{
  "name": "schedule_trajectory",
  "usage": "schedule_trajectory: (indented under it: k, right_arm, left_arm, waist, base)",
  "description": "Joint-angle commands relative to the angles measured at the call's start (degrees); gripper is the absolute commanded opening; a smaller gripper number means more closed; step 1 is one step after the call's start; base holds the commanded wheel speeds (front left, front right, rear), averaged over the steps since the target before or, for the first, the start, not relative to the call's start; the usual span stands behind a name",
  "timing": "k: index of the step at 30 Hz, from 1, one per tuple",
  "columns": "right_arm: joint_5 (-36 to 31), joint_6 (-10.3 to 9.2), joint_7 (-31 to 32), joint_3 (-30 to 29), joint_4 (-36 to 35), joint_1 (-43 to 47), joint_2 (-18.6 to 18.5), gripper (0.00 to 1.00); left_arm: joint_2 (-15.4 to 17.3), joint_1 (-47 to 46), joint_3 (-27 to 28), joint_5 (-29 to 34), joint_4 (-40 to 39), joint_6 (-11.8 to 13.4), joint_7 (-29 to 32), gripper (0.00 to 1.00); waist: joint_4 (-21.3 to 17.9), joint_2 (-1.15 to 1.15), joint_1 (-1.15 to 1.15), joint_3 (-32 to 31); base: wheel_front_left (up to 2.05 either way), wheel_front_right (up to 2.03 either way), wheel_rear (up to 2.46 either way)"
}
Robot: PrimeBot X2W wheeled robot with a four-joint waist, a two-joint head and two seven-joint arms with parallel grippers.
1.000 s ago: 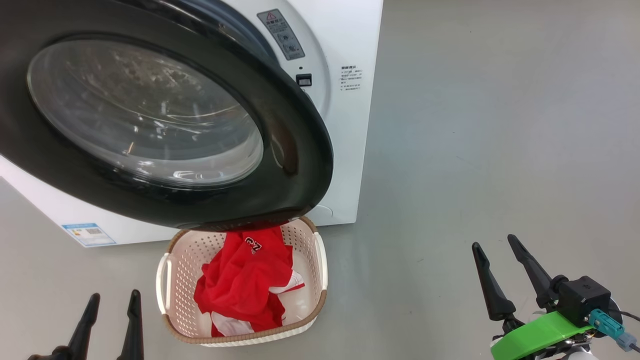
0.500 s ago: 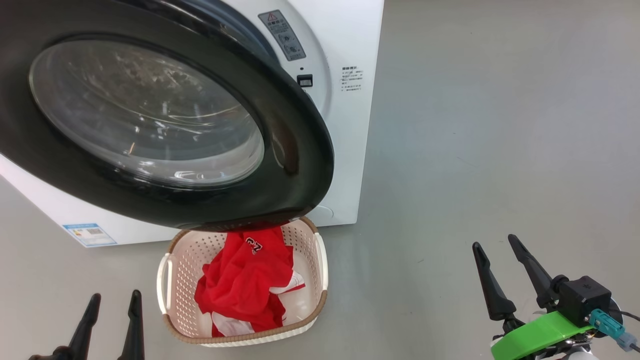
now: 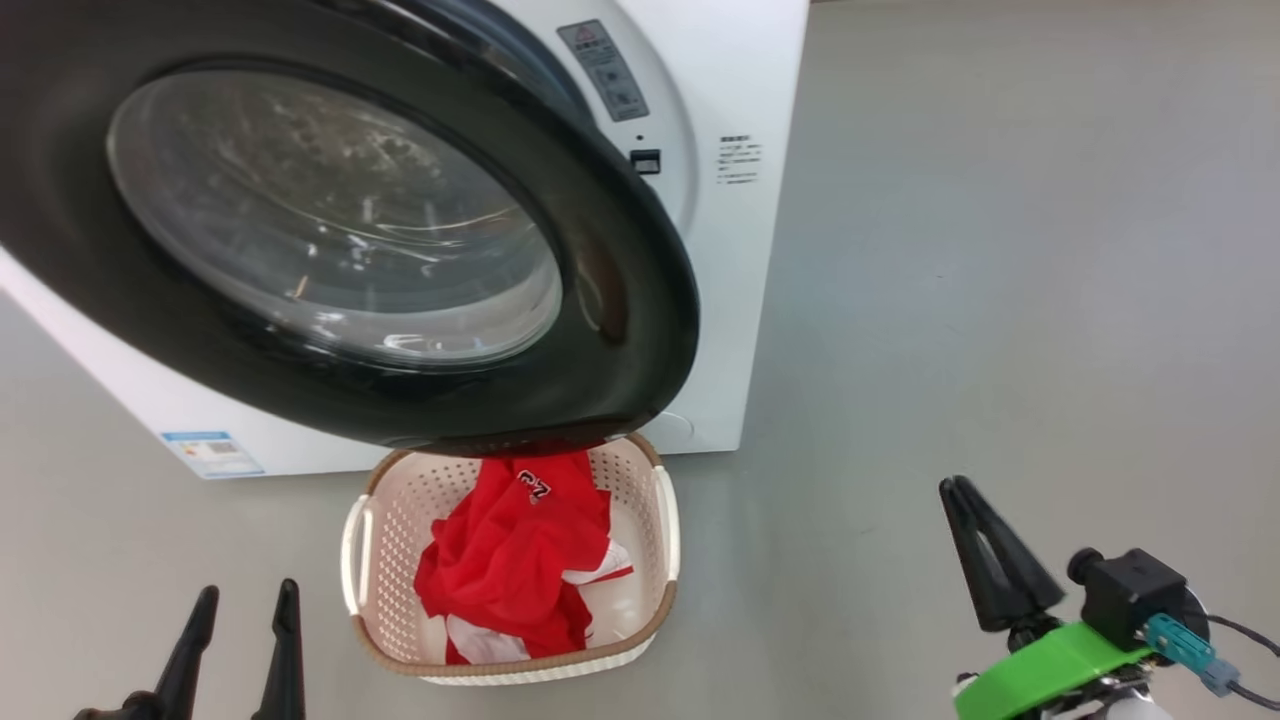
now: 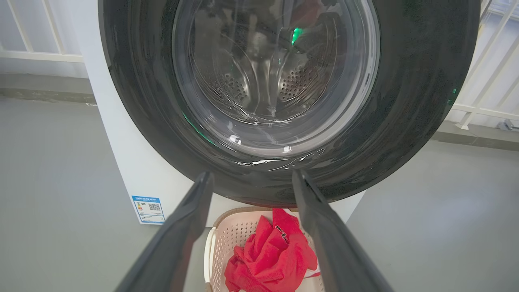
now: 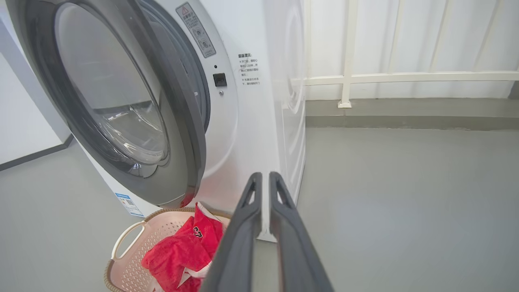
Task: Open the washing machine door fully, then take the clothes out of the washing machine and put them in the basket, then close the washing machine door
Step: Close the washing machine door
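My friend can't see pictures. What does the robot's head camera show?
A round washing machine door stands open on a white washing machine, over a basket of red clothes on the grey floor. The left gripper, jaws open, is at lower left; the right gripper, jaws closed, at lower right.

Soft light; glare streaks the washing machine door (image 3: pixel 340 220).

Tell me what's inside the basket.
Inside the basket lie the clothes: crumpled red fabric with white trim and small black characters edged in white. Whatever lies beneath the heap is covered, and the washing machine door overhangs the basket's far rim, hiding it.
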Motion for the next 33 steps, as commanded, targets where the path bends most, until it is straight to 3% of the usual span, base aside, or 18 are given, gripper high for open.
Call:
schedule_trajectory:
  k: [1, 17, 33]
  right_arm:
    - [0.6, 0.09, -0.27, 1.94, -1.18, -2.37, -0.16, 0.0]
    - [1.57, 0.09, -0.27, 7.41, 3.41, -12.85, 0.9, 0.0]
    - [1.73, 0.09, -0.27, 8.23, 9.47, -22.01, 1.54, 0.0]
  left_arm:
    - [0.54, -1.21, 1.83, 0.48, -1.61, -0.18, -0.7, 1.0]
    - [-2.19, -3.87, -1.56, 0.5, -2.51, -0.18, -0.7, 1.0]
    - [-2.73, -6.73, -3.91, -0.19, -3.22, -0.18, -0.7, 1.0]
  waist:
    - [1.17, 0.0, 0.0, -0.01]
    - [11.56, 0.0, 0.0, 2.62]
    - [15.74, 0.0, 0.0, 6.38]
  base:
    - [0.0, 0.0, 0.0]
    - [0.0, 0.0, 0.0]
    - [0.0, 0.0, 0.0]
